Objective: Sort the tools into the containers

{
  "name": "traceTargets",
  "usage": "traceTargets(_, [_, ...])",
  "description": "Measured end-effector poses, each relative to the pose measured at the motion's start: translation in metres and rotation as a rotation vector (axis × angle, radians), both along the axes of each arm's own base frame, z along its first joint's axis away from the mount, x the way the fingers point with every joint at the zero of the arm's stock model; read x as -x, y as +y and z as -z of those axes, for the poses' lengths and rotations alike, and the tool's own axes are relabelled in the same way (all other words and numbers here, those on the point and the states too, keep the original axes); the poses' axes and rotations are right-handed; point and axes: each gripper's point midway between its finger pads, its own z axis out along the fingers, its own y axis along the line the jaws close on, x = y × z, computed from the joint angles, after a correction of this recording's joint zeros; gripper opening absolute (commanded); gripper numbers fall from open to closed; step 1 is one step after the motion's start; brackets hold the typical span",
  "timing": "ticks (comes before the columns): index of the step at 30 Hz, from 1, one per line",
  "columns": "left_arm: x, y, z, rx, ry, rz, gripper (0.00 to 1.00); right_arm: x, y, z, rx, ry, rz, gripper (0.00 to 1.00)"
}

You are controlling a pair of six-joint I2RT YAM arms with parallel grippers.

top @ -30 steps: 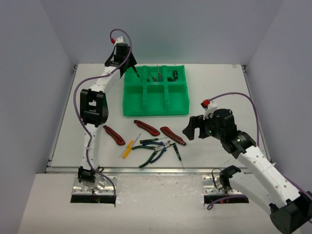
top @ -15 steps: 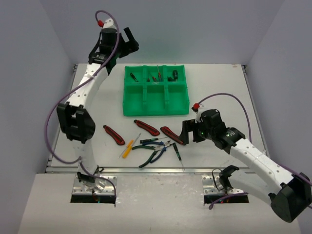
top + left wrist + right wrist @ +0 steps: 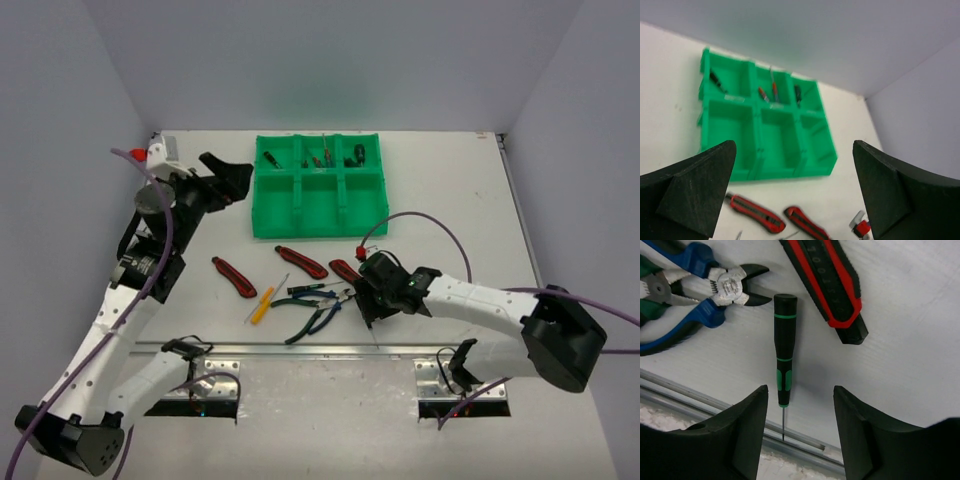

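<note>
The green tray [image 3: 318,226] stands at the back middle, with small screwdrivers in its three back compartments [image 3: 320,158]; its front row is bare. It also shows in the left wrist view [image 3: 790,172]. Three red-and-black utility knives [image 3: 301,261], a yellow-handled screwdriver [image 3: 262,305] and blue and green pliers [image 3: 315,318] lie in front of it. My right gripper [image 3: 366,304] [image 3: 800,390] is open, low over the green-black precision screwdriver [image 3: 784,350], which lies between its fingers. My left gripper [image 3: 232,178] [image 3: 794,145] is open and empty, raised left of the tray.
A metal rail [image 3: 300,347] runs along the table's front edge; the screwdriver's tip reaches it [image 3: 784,437]. One utility knife [image 3: 827,280] and the blue pliers' head [image 3: 732,287] lie just beyond the right gripper. Walls close in the left, right and back.
My left gripper left a dark tool in the tray's back left compartment, then rose and swung away to the left. My right gripper moved left and down over the green-black screwdriver.
</note>
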Motion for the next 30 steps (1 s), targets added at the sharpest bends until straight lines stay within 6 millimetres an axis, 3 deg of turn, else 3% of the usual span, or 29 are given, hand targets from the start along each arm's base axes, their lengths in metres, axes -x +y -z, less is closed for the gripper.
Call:
traceTargets(4, [0.005, 0.000, 0.071, -0.061, 0.187, 0.012, 1.00, 0.010, 0.003, 0.022, 0.058, 0.047, -0.026, 0.41])
traceTargets(6, [0.012, 0.001, 0.098, -0.086, 0.260, 0.022, 1.00, 0.008, 0.007, 0.026, 0.063, 0.048, -0.023, 0.24])
traceTargets(8, [0.019, 0.000, 0.112, -0.095, 0.295, 0.037, 1.00, 0.002, 0.012, 0.026, 0.051, 0.032, -0.017, 0.12])
traceTargets(11, [0.026, -0.008, 0.122, -0.081, 0.300, 0.090, 1.00, -0.003, 0.018, 0.026, 0.039, 0.022, -0.010, 0.00])
traceTargets(16, [0.041, -0.045, 0.154, -0.014, 0.335, 0.292, 1.00, 0.000, 0.017, 0.022, 0.051, 0.024, -0.017, 0.00])
traceTargets(19, [0.059, -0.082, 0.172, 0.065, 0.351, 0.478, 1.00, 0.000, 0.017, 0.001, 0.009, -0.012, -0.028, 0.00])
traceTargets(23, [0.091, -0.134, 0.173, 0.159, 0.335, 0.727, 0.98, -0.011, 0.039, -0.056, -0.170, -0.147, -0.077, 0.00])
traceTargets(26, [0.105, -0.162, 0.160, 0.200, 0.292, 0.848, 0.91, -0.017, 0.056, -0.093, -0.305, -0.245, -0.123, 0.00])
traceTargets(27, [0.109, -0.170, 0.156, 0.214, 0.279, 0.884, 0.81, -0.017, 0.061, -0.105, -0.352, -0.274, -0.142, 0.00])
traceTargets(28, [0.113, -0.178, 0.155, 0.225, 0.273, 0.913, 0.78, -0.018, 0.065, -0.117, -0.395, -0.303, -0.161, 0.00])
traceTargets(30, [0.118, -0.190, 0.155, 0.242, 0.277, 0.953, 0.75, -0.016, 0.073, -0.134, -0.471, -0.344, -0.196, 0.00])
